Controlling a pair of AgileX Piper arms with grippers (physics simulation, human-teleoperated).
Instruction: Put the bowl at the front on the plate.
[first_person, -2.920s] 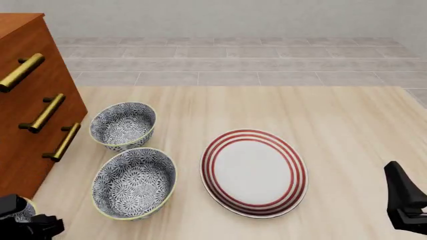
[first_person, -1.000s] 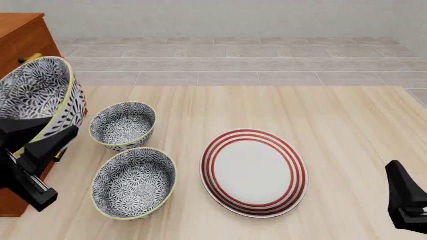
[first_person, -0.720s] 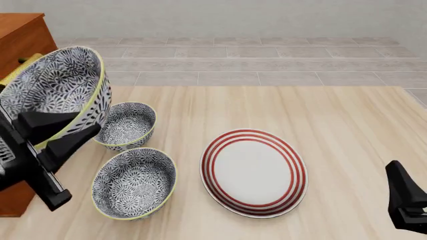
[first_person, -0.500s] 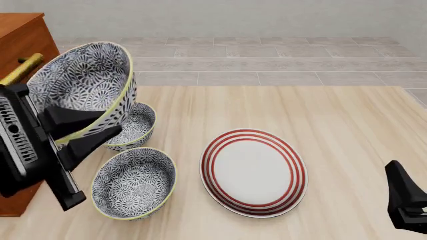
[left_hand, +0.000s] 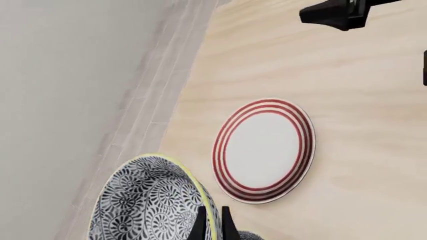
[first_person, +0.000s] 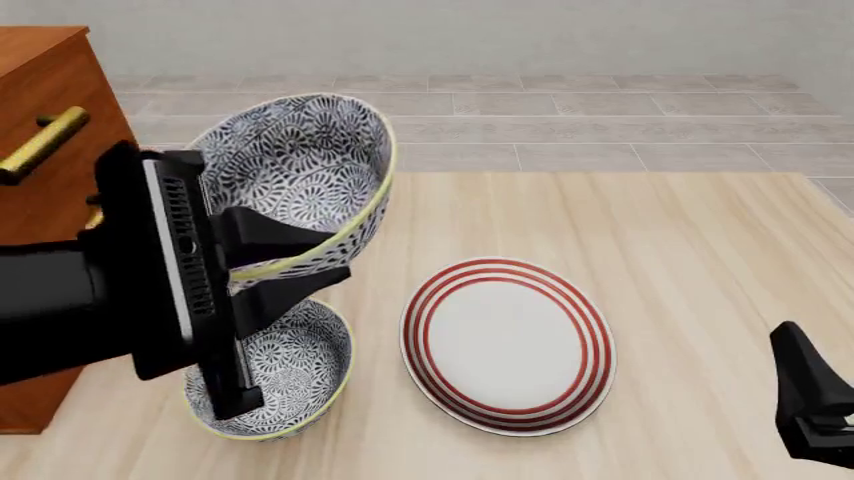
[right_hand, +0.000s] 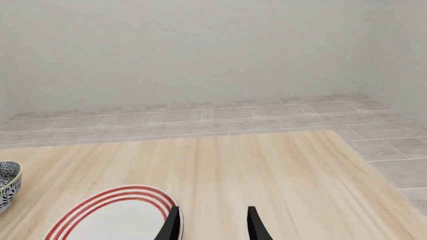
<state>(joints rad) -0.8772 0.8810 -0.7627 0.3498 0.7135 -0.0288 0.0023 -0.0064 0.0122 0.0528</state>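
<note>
Above table, empty bowl (first_person: 304, 160), empty plate (first_person: 507, 345)

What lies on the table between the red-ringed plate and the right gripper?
Nothing: in the front view, only bare wooden table separates the plate from the right gripper.

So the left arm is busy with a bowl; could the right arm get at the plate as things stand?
Probably yes. The right hand is open and empty, just beside the plate, whose top is bare, and nothing lies between them.
</note>
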